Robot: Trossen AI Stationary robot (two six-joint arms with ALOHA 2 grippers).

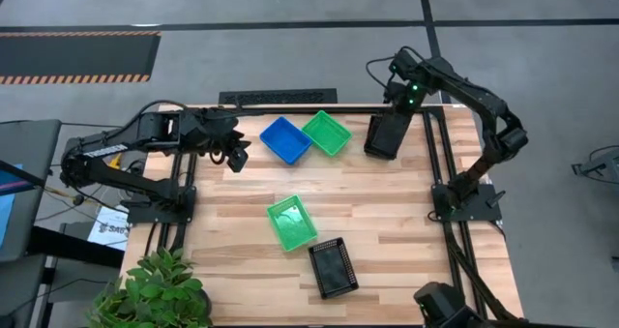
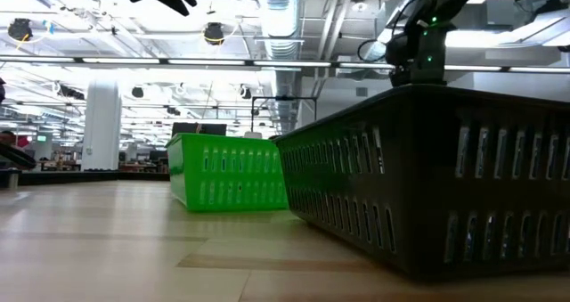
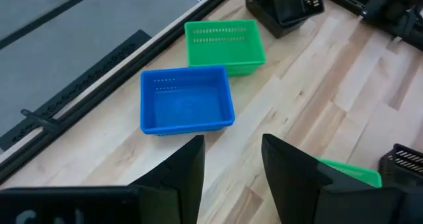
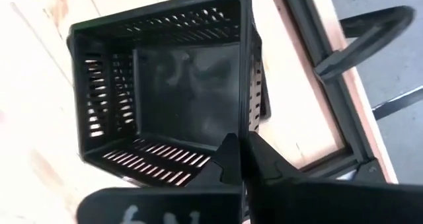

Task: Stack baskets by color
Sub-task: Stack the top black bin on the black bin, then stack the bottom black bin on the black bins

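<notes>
Six baskets show on the wooden table. A blue basket and a green basket stand side by side near the far edge. A second green basket and a black basket sit nearer the front. My right gripper is shut on another black basket over a third one at the far right. My left gripper hovers left of the blue basket, its fingers a little apart with nothing between them. My right gripper pinches the rim of one side wall of the black basket, near a corner, one finger inside and one outside. The fingers come from above, pointing down. The basket stays open side up. I cannot tell whether its bottom rests on the basket below.
Black metal rails run along the table's right and far edges. A potted plant stands at the near left corner. Bare wood lies between the far pair of baskets and the near pair. In the low view the near black basket fills the right foreground.
</notes>
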